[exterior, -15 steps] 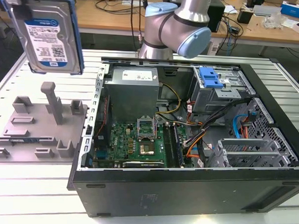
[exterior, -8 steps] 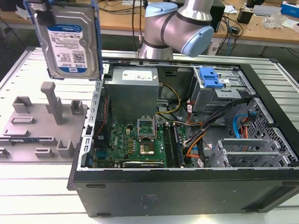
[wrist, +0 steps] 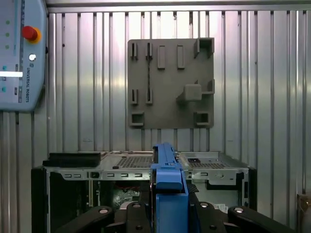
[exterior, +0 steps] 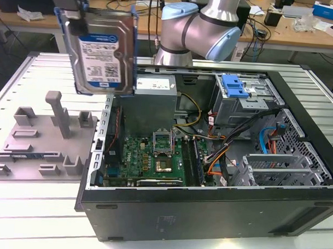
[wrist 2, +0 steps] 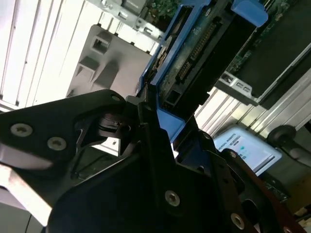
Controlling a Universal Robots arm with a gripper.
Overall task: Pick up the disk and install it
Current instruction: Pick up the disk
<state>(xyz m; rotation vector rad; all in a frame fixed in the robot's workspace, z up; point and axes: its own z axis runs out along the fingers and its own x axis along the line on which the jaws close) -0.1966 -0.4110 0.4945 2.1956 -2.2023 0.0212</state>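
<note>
**Exterior view:** A black gripper (exterior: 77,17) holds the flat, rectangular silver metal disk (exterior: 103,51), framed in a bright blue plastic bracket, upright in the air. Its jaws are clamped on the disk's upper corner. The disk hangs well above the ribbed aluminium table (exterior: 31,223), with open air around its edges. Below it sit a grey moulded plastic fixture plate (exterior: 43,136) with blocky pegs and the rim of an open black steel computer case (exterior: 207,213). The case holds a green circuit board (exterior: 149,156) and tangled cables.

**Second wrist view:** The matte black fingers (wrist 2: 146,145) press against the bracket on either side. The disk's (wrist 2: 194,53) connector edge points up, away from the case.

**First wrist view:** The smooth blue bracket edge stands between the jaws, over the case's perforated metal wall. The fixture plate lies beyond on the corrugated tabletop, apart from the case. A pale blue control pendant with a red button (wrist: 22,53) rests to one side.
</note>
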